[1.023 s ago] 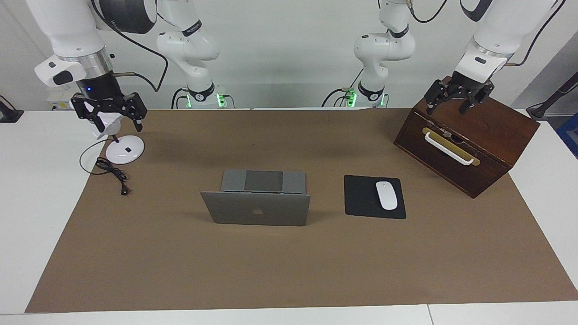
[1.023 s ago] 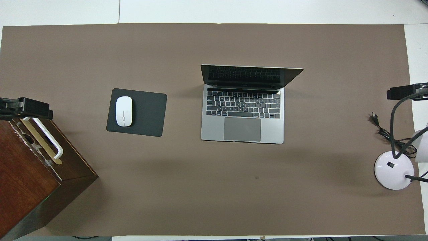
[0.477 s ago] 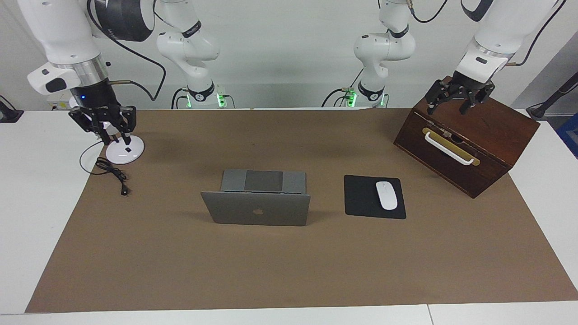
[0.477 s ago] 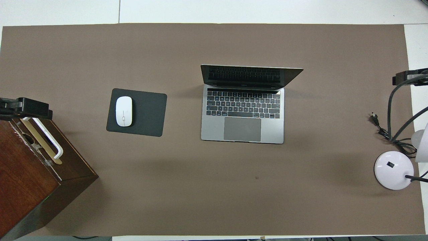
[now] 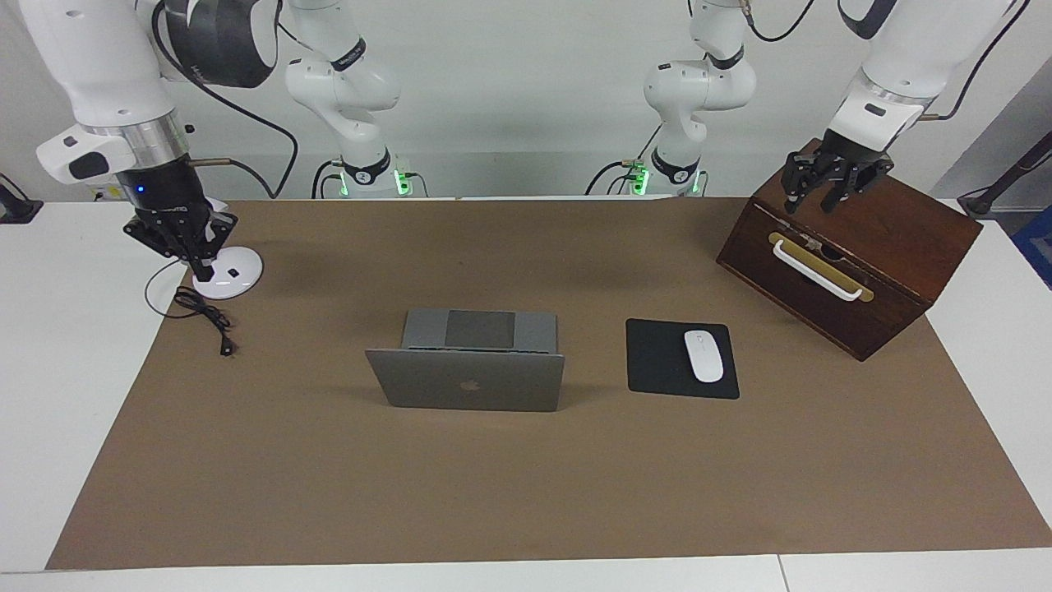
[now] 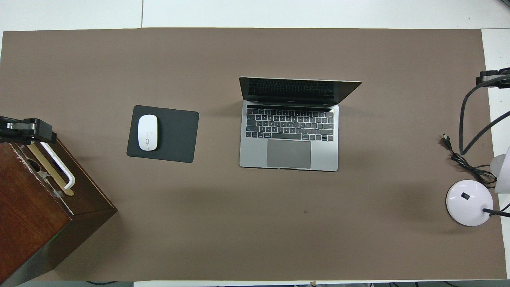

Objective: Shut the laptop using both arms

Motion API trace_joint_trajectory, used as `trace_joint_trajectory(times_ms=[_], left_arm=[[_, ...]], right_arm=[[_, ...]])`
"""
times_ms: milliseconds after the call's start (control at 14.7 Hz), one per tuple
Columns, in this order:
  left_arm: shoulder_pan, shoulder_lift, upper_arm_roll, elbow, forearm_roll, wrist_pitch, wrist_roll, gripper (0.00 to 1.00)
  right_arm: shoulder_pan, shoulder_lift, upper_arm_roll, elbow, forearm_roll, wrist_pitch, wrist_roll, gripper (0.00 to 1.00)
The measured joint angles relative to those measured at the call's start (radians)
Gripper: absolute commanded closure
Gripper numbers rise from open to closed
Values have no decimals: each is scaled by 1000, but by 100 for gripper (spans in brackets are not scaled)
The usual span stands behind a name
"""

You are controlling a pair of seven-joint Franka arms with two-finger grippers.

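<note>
Open laptop (image 5: 468,374) at mid-table beside the mousepad (image 5: 662,358). Right gripper (image 5: 200,267), fingertips together and empty, over the right side of the table; left gripper (image 5: 809,201), opening unclear, over the wooden box (image 5: 855,263).

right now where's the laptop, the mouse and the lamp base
laptop (image 6: 288,154), overhead view, on the trackpad of its open base
mouse (image 6: 147,132), overhead view, middle of its white shell, on the black mousepad
lamp base (image 6: 467,202), overhead view, on its white round disc
</note>
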Motion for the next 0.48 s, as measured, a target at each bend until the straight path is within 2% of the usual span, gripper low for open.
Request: trace_joint_trajectory(times_ms=[205,477], left_arm=[[0,0,0,0,0,2,0,100],[0,0,0,0,-8,22,0,100]], right_arm=[[2,59,1,45,0,24,0,100],[47,199,2,195,-8,23,12,100]])
